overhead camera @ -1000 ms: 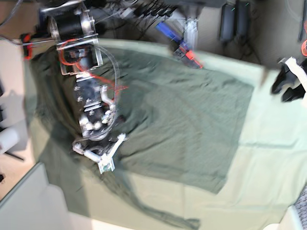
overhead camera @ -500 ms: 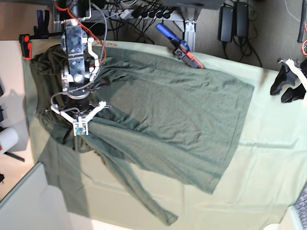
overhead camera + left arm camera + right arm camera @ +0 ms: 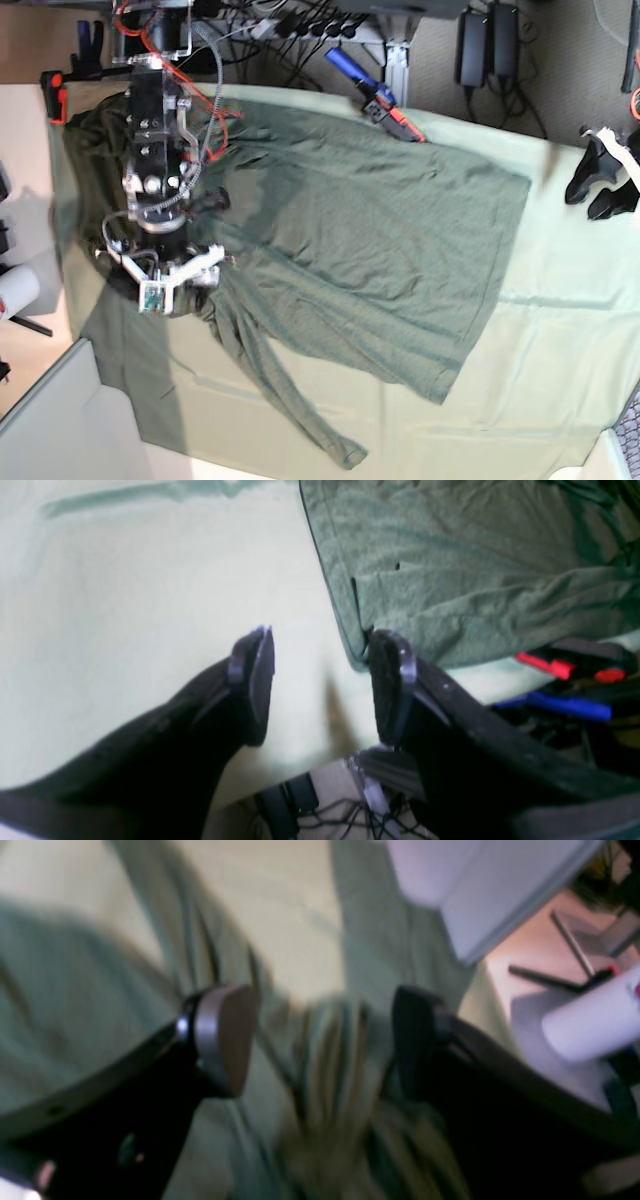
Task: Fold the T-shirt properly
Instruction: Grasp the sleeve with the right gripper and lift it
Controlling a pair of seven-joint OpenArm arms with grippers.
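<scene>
Pale table cloth (image 3: 570, 340) bears the T-shirt (image 3: 380, 250), lying lengthwise left-right.

The right wrist view is strongly blurred, so the bunched cloth (image 3: 340, 1080) between the fingers (image 3: 225, 1035) cannot be read. In the base view, the arm (image 3: 155, 170) hides part of the T-shirt (image 3: 380, 250).

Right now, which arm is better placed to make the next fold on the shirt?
Probably the right: the right gripper hangs open directly over the T-shirt near its sleeve, while the left gripper waits off the fabric at the table cloth edge.
</scene>
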